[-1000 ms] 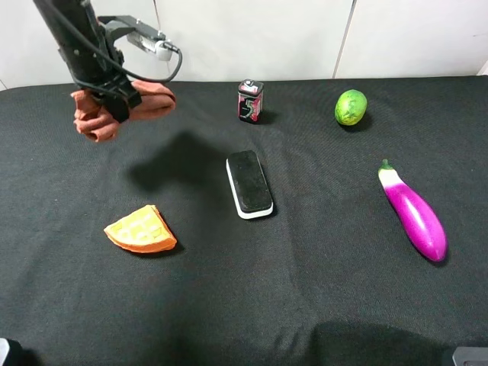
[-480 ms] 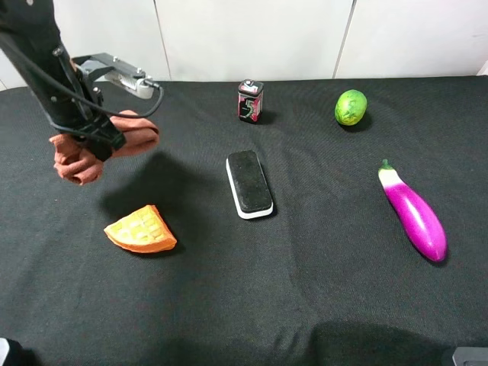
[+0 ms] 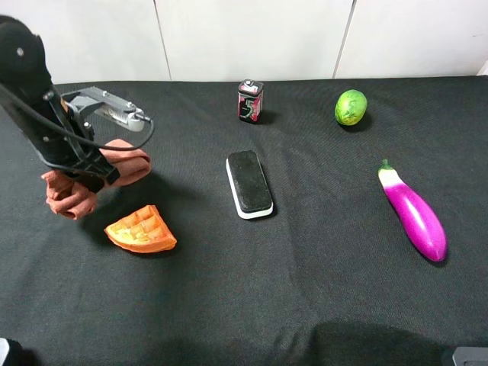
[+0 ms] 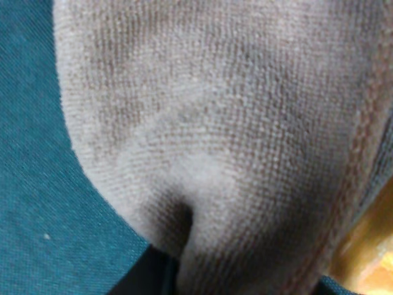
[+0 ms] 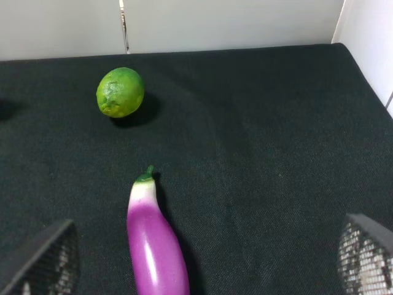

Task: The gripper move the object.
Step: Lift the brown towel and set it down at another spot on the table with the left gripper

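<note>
Left arm (image 3: 27, 76) matte black, rounded housing; grey-silver block (image 3: 107, 108) mounted beside left hand (image 3: 82, 169), dark fingers; thin black cable (image 3: 145, 131) looped alongside; right hand fingertips (image 5: 49, 258) grey, mesh-textured

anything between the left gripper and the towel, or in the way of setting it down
Nothing stands between them: the left gripper is shut on the towel. The waffle lies close in front of the towel, so setting it down nearer the camera might land on it. Nothing else visible is near.

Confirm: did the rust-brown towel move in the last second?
Yes. The towel, held in the left pincer, came forward and left in the high view: from level with the small can to just behind the unmoved waffle wedge.
</note>
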Robot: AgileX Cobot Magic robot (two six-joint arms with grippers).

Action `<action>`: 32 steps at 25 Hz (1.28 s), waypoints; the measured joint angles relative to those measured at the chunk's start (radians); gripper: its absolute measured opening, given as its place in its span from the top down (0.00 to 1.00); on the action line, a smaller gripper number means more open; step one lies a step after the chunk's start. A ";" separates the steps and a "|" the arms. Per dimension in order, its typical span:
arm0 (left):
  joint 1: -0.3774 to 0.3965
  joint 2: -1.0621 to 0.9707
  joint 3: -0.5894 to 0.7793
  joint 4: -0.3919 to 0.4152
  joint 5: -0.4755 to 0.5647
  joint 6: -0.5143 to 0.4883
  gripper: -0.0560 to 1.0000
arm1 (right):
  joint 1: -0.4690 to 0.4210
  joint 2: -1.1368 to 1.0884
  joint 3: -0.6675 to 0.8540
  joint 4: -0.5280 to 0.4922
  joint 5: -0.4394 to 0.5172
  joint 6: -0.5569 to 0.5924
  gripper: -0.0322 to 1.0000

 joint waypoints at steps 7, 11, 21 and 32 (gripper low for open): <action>0.000 -0.012 0.056 -0.002 -0.068 -0.052 0.71 | 0.000 0.000 0.000 0.000 0.000 0.000 0.35; 0.000 -0.013 0.081 -0.003 -0.099 -0.092 0.71 | 0.000 0.000 0.000 0.000 0.000 0.000 0.35; -0.001 -0.013 0.165 -0.003 -0.141 -0.112 0.71 | 0.000 0.000 0.000 0.000 0.000 0.000 0.35; -0.002 -0.013 0.176 -0.003 -0.149 -0.112 0.71 | 0.000 0.000 0.000 0.000 0.000 0.000 0.35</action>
